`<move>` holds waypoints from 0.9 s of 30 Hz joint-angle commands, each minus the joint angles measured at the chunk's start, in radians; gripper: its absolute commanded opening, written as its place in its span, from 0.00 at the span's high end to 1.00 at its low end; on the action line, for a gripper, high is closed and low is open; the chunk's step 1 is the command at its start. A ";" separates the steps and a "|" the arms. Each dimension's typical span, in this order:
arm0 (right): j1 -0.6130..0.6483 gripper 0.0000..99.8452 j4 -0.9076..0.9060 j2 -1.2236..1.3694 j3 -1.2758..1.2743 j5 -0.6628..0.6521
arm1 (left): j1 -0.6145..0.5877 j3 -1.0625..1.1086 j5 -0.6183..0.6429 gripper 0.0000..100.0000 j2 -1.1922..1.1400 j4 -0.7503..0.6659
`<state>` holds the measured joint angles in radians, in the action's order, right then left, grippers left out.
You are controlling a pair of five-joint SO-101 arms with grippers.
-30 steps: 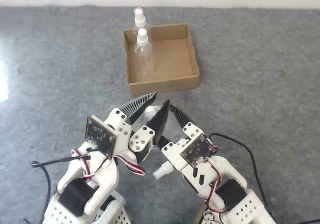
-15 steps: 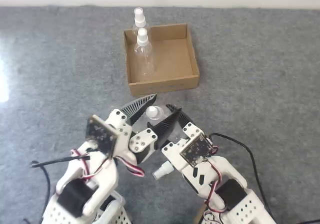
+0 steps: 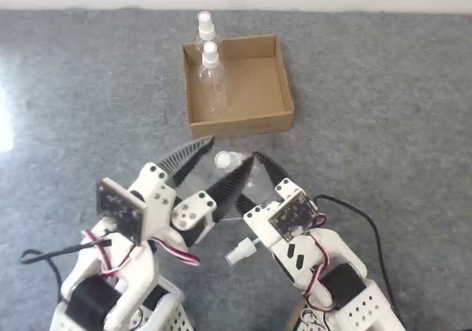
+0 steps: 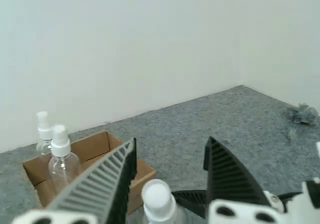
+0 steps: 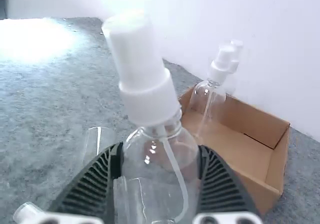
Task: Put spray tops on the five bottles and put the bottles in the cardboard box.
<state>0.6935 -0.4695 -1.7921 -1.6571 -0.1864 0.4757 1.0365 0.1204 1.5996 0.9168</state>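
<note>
The right jaws, at the end of the right arm (image 3: 310, 250), are clenched on the clear body of a bottle (image 5: 159, 154), with one ribbed black finger (image 5: 90, 184) pressed to each flank. The bottle stands upright in that grip. Its white spray top (image 5: 142, 79) sits on the neck and rises well above the fingers, and a thin dip tube shows through the clear wall.

The left jaws, on the left arm (image 3: 151, 191), are released and partly open, and they straddle that same spray top (image 4: 158, 199). In the left wrist view the white cap lies between the two dark fingers (image 4: 107, 184), apart from both as far as shows. From above, the cap (image 3: 225, 160) sits in the gap between the left fingers, one of which crosses in front of the right jaws.

Behind the right jaws, toward that arm's base, a small white neck-like piece (image 3: 240, 254) lies on the grey worktop (image 3: 383, 110); what it belongs to I cannot tell. Lower than the right jaws and beside the held bottle, a clear cylinder (image 5: 97, 141) lies on the worktop.

Beyond both pairs of jaws, near but apart, sits the open cardboard box (image 3: 240, 124). A capped bottle (image 3: 212, 77) stands upright inside it, on the side nearer the left jaws. A second capped bottle (image 3: 205, 27) stands just past it at the far corner; whether its base is inside the box I cannot tell.
</note>
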 commanded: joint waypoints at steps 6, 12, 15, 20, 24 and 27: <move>-0.022 0.96 0.004 -0.024 0.060 -0.003 | -0.112 -0.021 0.018 0.80 0.008 -0.014; -0.022 0.96 -0.005 -0.024 0.089 -0.003 | -0.112 0.137 0.015 0.80 0.008 -0.175; -0.019 0.96 -0.005 -0.024 0.092 -0.003 | -0.097 0.176 0.014 0.80 0.006 -0.215; -0.016 0.96 -0.007 -0.024 0.103 -0.003 | -0.064 0.193 0.011 0.80 0.000 -0.221; -0.008 0.96 -0.007 -0.024 0.104 -0.003 | -0.064 0.193 0.011 0.80 0.000 -0.221; 0.039 0.96 -0.007 -0.024 0.098 -0.006 | -0.063 0.193 0.011 0.80 0.000 -0.222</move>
<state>0.6935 -0.4695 -1.7921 -1.6387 -0.1864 0.4066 1.2344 0.1281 1.5934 0.7234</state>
